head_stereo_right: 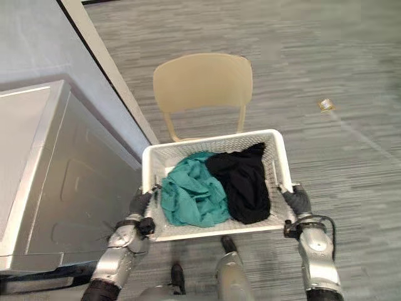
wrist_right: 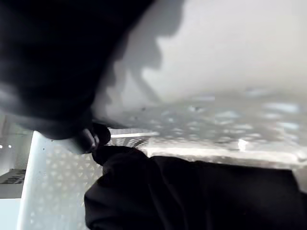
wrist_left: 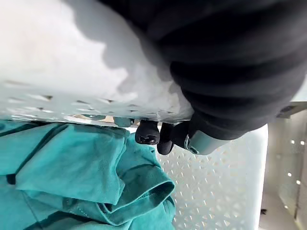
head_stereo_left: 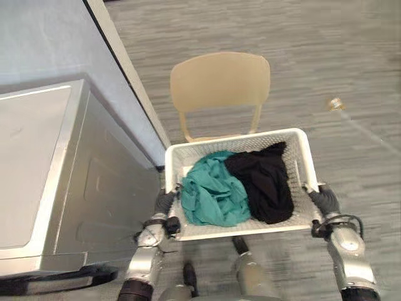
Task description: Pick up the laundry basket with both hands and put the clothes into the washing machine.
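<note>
A white perforated laundry basket (head_stereo_left: 302, 145) is held up in front of me, above the floor. Inside lie a teal garment (head_stereo_left: 213, 193) on the left and a black garment (head_stereo_left: 266, 179) on the right. My left hand (head_stereo_left: 164, 204) grips the basket's left rim, its dark fingertips (wrist_left: 147, 133) curled over the edge above the teal garment (wrist_left: 81, 177). My right hand (head_stereo_left: 323, 199) grips the right rim, fingers (wrist_right: 91, 139) hooked over the edge beside the black garment (wrist_right: 192, 191). The grey washing machine (head_stereo_left: 44, 169) stands at my left, seen from above, its top lid flat.
A beige chair (head_stereo_left: 219, 84) stands just behind the basket. A pale wall with a dark edge strip (head_stereo_left: 119, 69) runs beside the washing machine. A small crumpled scrap (head_stereo_left: 336, 103) lies on the grey floor at the far right.
</note>
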